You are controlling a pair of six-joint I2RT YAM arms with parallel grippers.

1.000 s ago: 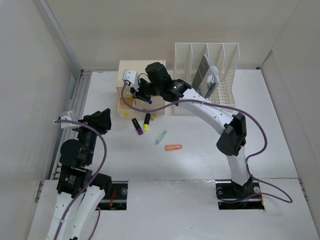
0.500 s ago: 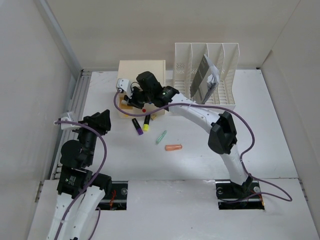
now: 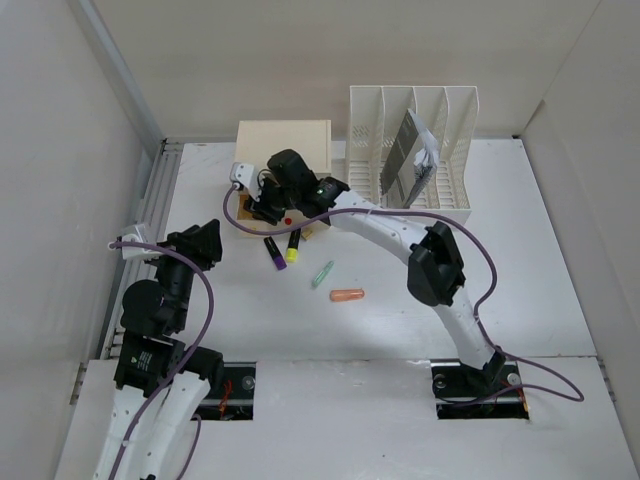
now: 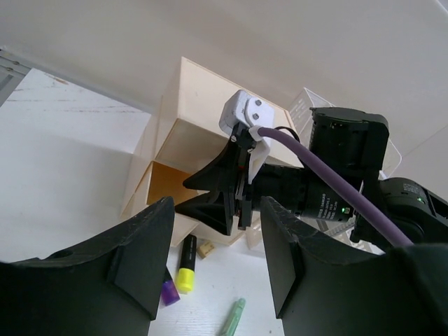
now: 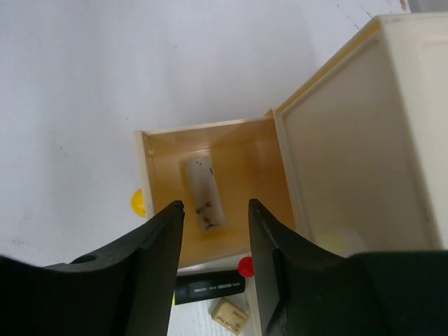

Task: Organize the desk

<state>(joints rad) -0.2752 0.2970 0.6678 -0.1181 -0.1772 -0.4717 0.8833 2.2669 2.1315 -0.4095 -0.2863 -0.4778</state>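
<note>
Findings for the moment inspected, as you had the arms set:

1. Right claw (image 5: 215, 206): released. Its fingers (image 5: 150, 259) stood well apart with nothing between them, above the pulled-out drawer (image 5: 238, 150) of the cream drawer box (image 3: 285, 140). The overhead view placed this claw at the front left of the box, with the arm reaching across from the right.
2. Drawer contents: one white block (image 5: 204, 192) lay lengthwise on the drawer floor. A yellow knob (image 5: 138, 203) showed at the drawer's front and a red knob (image 5: 245, 266) on the neighbouring front.
3. Left claw (image 4: 217, 210): released and empty, with the fingers spread. You held it above the left side of the counter (image 3: 520, 250), aimed toward the drawer box and well apart from it.
4. Counter: the wide white top lay under both arms and carried everything listed here.
5. Loose items in front of the drawer box: a black marker (image 3: 273, 252) with a purple end lay just beside a yellow highlighter (image 3: 292, 247). A green pen (image 3: 322, 273) lay to their right. An orange piece (image 3: 347, 295) lay nearer the arm bases; I could not tell what it was.
6. Back of the counter: the white file rack (image 3: 455, 110) stood to the right of the drawer box, with a dark booklet (image 3: 405, 155) leaning in one of its slots.
</note>
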